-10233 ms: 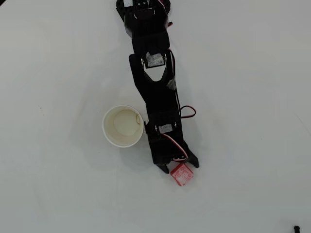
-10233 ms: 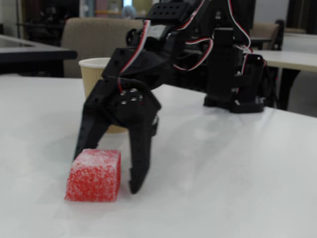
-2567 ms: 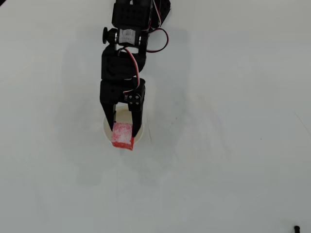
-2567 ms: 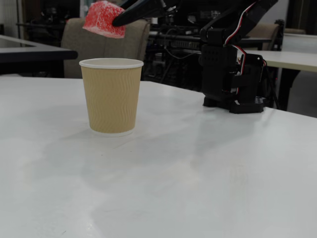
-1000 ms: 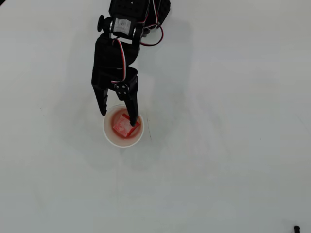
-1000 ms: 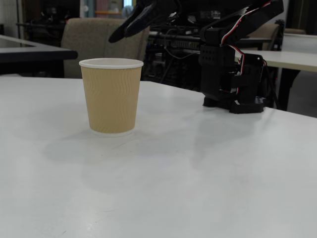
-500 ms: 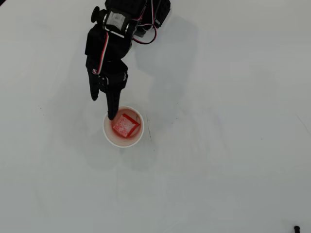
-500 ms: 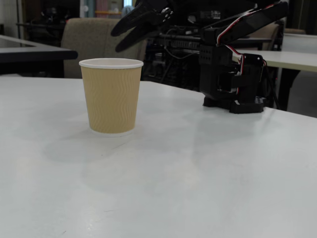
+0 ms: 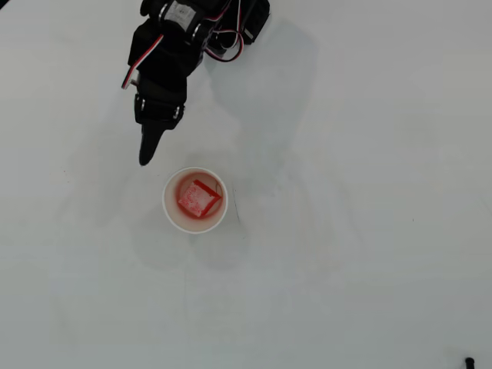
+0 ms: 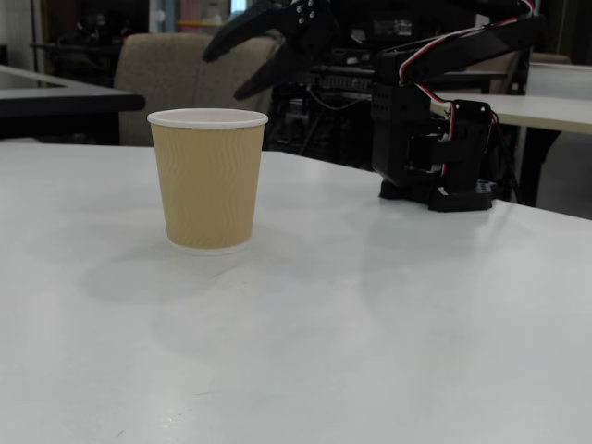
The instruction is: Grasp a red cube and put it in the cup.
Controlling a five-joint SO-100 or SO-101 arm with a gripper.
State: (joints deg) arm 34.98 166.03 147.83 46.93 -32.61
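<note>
In the overhead view the red cube point(image 9: 197, 198) lies inside the cup point(image 9: 171, 209), whitish face up, touching nothing else. From the side, in the fixed view, the cup point(image 10: 208, 180) shows a tan ribbed wall and a white rim, and its wall hides the cube. My gripper point(image 9: 147, 151) hovers above and to the upper left of the cup, clear of the rim. In the fixed view the gripper point(image 10: 231, 69) stands open behind and above the cup, with nothing between its black fingers.
The arm's base point(image 10: 430, 139) stands at the back right of the white table; in the overhead view this base point(image 9: 231, 11) is at the top edge. A beige chair point(image 10: 176, 69) stands behind the table. A small black object point(image 9: 467, 361) sits at the bottom right corner.
The gripper carried the cube over the cup and let it go; the cube now lies inside. Since half a second ago the open gripper has drawn back from the rim toward the base.
</note>
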